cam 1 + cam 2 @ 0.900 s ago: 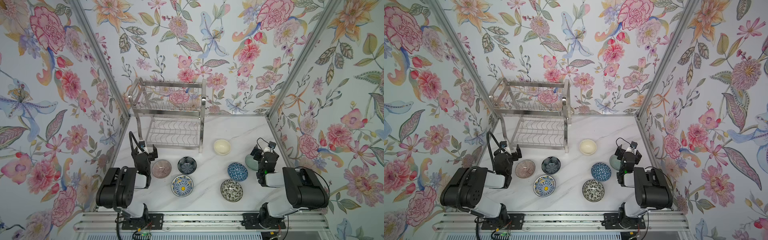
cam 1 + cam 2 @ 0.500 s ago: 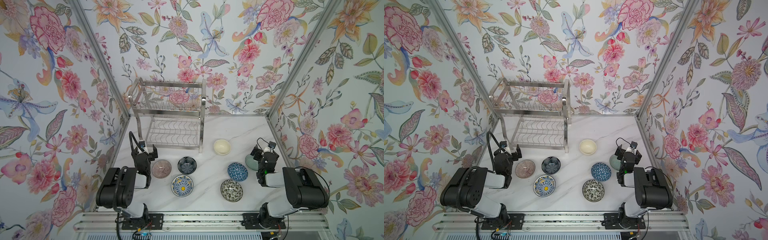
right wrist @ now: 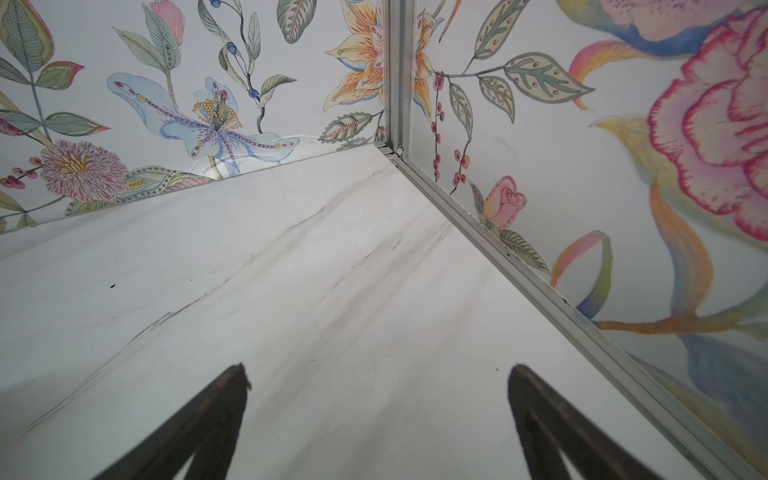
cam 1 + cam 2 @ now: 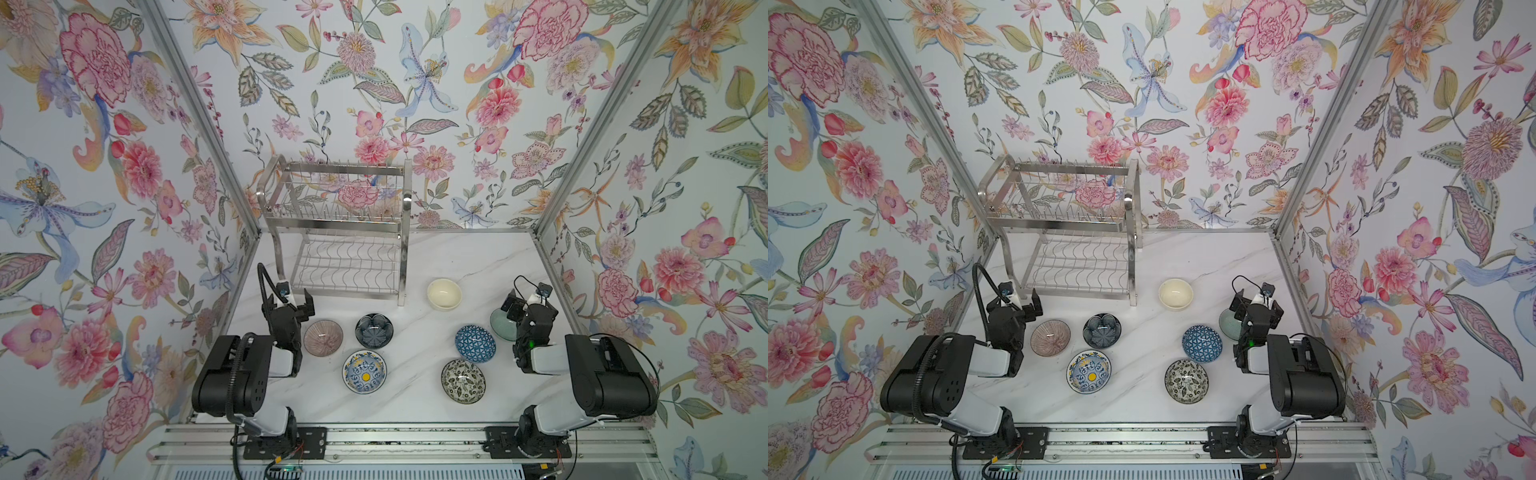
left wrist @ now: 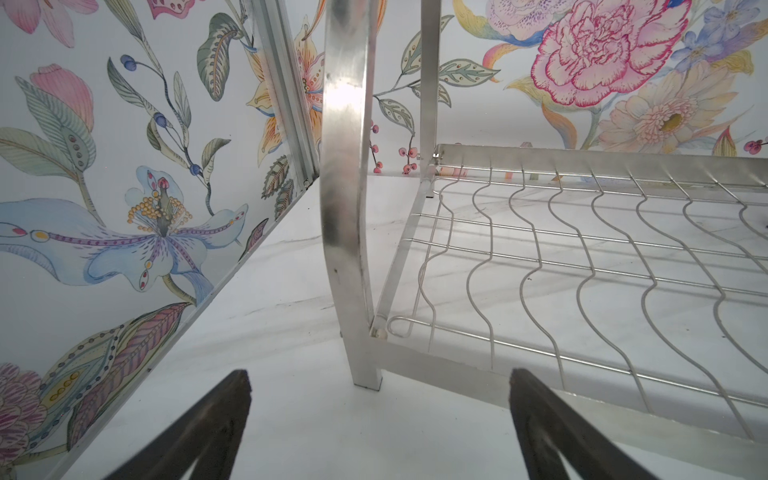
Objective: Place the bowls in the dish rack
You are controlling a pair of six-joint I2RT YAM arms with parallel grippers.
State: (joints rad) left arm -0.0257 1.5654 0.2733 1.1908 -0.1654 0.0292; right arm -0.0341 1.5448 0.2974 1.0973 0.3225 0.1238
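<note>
Left hand and right hand both gape apart, holding nothing. Seven bowls sit on the worktop before the rack. Its leg stands just ahead of the left hand.

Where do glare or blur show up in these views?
Left wrist view: bright glare on the dish rack upright, fingertips dark and soft. Right wrist view: faint curved reflection low on the wall. Both top views: even light, cream bowl sharp.

Lab test booth: floral-papered panels, aluminium corner posts, marble-look tabletop, rail-mounted arms.
</note>
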